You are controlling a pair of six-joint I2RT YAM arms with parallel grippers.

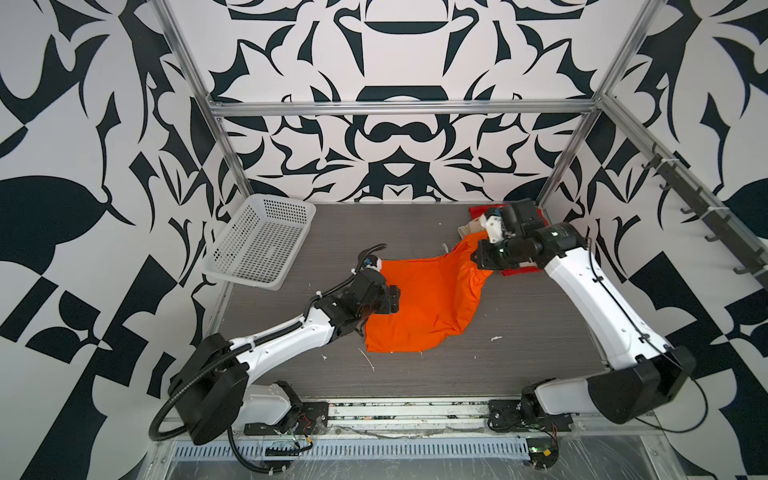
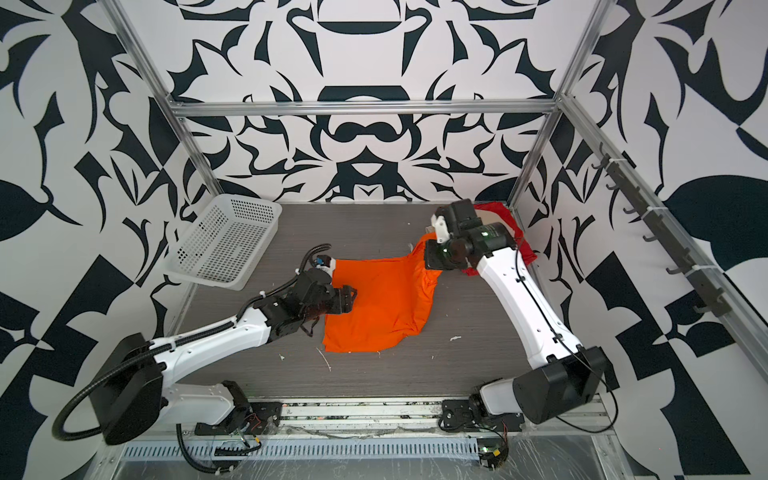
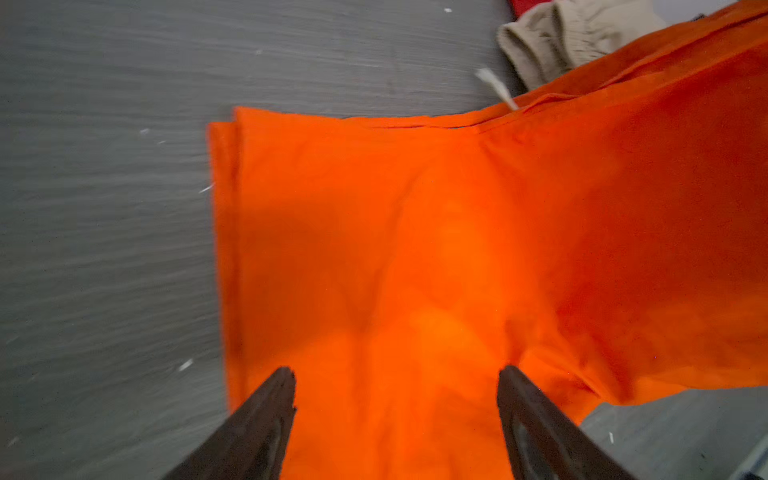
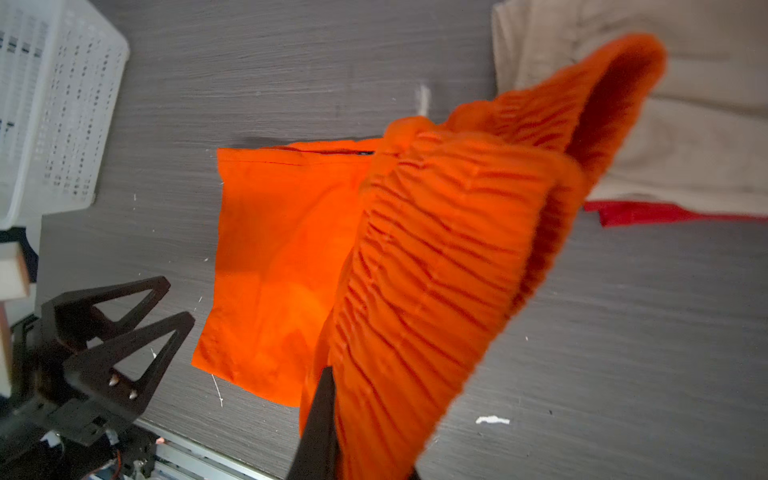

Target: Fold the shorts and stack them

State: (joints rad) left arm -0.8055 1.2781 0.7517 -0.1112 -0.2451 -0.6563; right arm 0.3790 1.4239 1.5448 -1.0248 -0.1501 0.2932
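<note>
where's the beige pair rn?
Far right corner of the table, on top of the red shorts: the beige shorts show best in the right wrist view, just beside the lifted waistband of the orange shorts.

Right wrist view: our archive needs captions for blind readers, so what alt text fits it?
Bright orange shorts hang by their gathered elastic waistband from the right gripper's fingers, the legs trailing onto a gray table. The left gripper stands open nearby; a white basket and beige shorts over red shorts sit beyond.
</note>
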